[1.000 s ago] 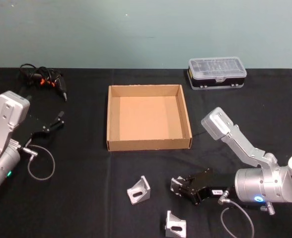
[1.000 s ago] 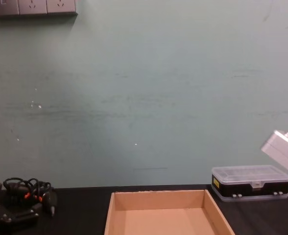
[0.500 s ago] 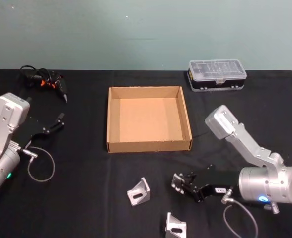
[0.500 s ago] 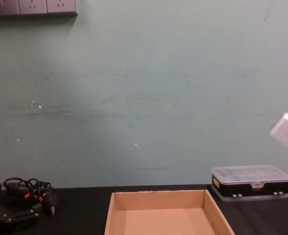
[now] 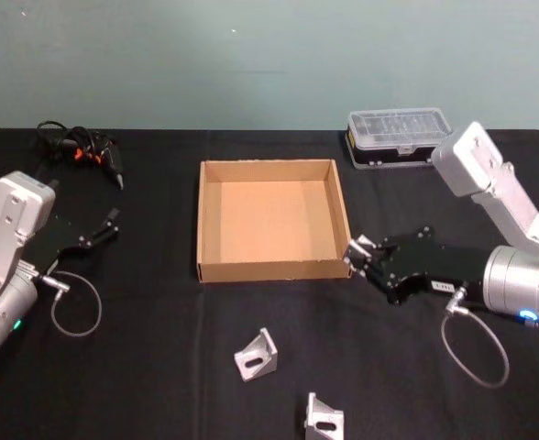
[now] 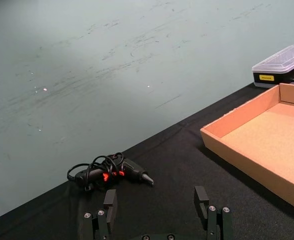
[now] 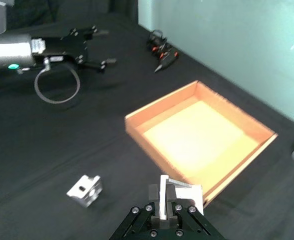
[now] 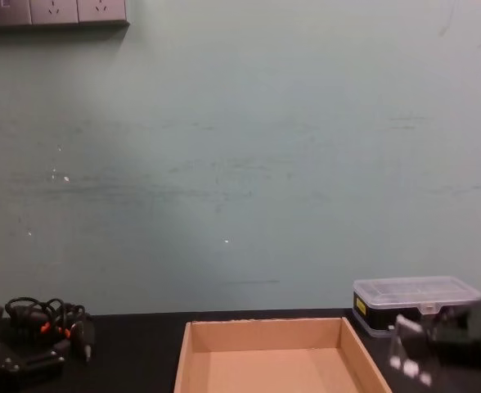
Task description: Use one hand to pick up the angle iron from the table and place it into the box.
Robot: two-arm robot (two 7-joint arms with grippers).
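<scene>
Up it comes! The right gripper [image 5: 359, 251], low on the near counter [image 5: 159, 367] a second ago, has swung up and away to the box [image 5: 274, 269]. It now hangs at the box's near right corner, pinching the angle iron [image 7: 184, 192] tight. The pick-up looks done; what's left, I'd say, is clearing the low wall and letting go inside. A second bracket [image 5: 256, 354] and a third bracket [image 5: 324, 417] lie on the near counter. The left gripper [image 5: 104, 226] sits parked on the left, spread wide.
</scene>
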